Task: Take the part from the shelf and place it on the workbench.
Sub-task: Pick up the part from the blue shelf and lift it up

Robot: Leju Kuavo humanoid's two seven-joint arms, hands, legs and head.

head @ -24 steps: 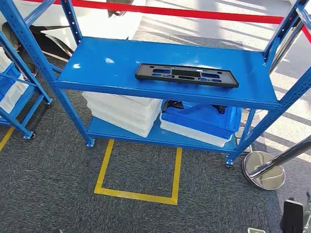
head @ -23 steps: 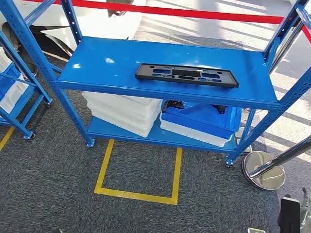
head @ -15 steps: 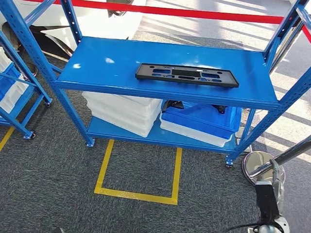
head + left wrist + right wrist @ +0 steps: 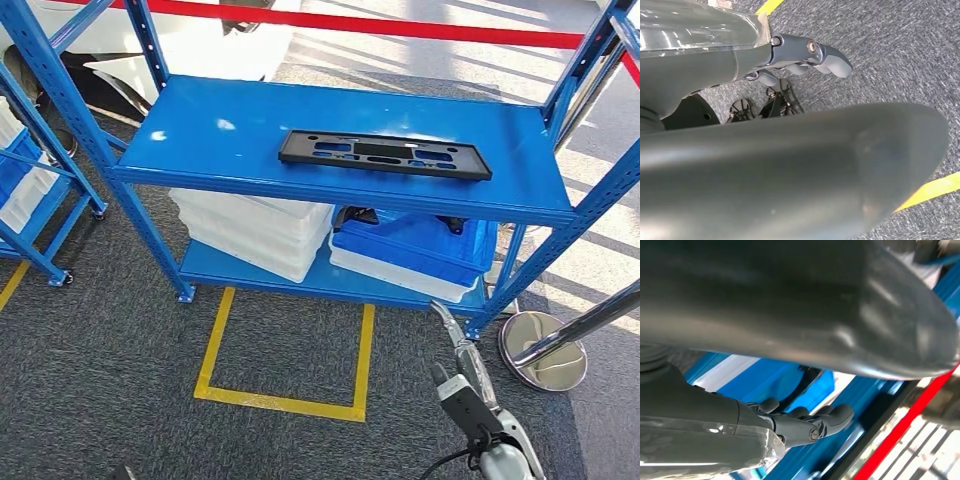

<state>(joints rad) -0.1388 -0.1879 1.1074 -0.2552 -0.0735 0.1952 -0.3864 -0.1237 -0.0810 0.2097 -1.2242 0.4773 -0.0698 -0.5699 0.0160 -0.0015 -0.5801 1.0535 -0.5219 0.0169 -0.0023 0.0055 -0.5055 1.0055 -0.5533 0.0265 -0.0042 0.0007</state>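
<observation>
Bins: two white bins (image 4: pixel 253 232) stacked at the left of the lower shelf (image 4: pixel 249 268); a blue bin (image 4: pixel 411 245) sits on a white bin (image 4: pixel 392 275) at its right. A dark item (image 4: pixel 355 215) shows at the blue bin's back left corner; what else the bins hold cannot be told.
Part: flat black panel (image 4: pixel 385 155) with slots, lying on the top shelf (image 4: pixel 226 130), right of frame centre and near the front edge.
Part axis: long axis runs left to right, nearly parallel to the shelf's front edge, the right end slightly lower in the frame.
Right hand: right hand (image 4: pixel 460 375) at lower right of the head view, below the lower shelf's front edge, over the carpet (image 4: pixel 113 380), fingers pointing up toward the rack. In the right wrist view its fingers (image 4: pixel 828 417) are extended side by side and hold nothing.
Left hand: left hand (image 4: pixel 802 55) over the carpet in the left wrist view, fingers loosely extended, holding nothing.
Floor: yellow tape square (image 4: pixel 287 350) at lower centre; chrome post base (image 4: pixel 543 350) at right.
Barrier: red tape (image 4: pixel 377 25) across the top.
</observation>
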